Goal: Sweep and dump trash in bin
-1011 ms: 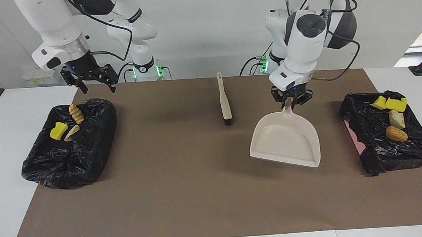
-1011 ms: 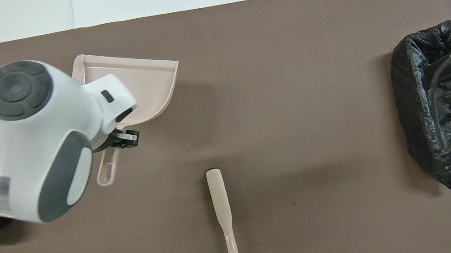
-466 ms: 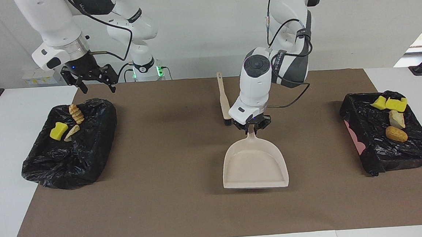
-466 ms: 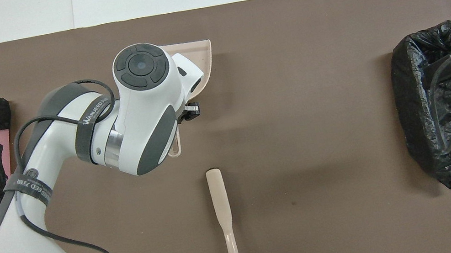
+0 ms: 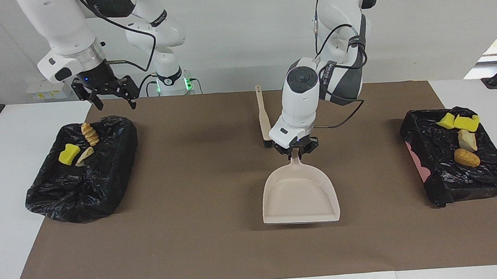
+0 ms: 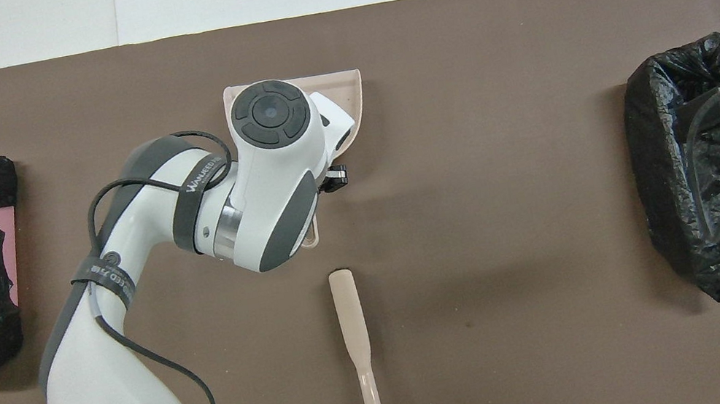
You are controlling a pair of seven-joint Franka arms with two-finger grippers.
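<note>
Beige dustpan hangs just above mid-mat, handle toward the robots, with the left gripper clamped on that handle. Its mouth faces away from the robots. Beige brush lies just beside, long axis running near-to-far. All trash sits in black-lined bins at both table ends. Right gripper, fingers apart, waits over its own end's bin.
</note>
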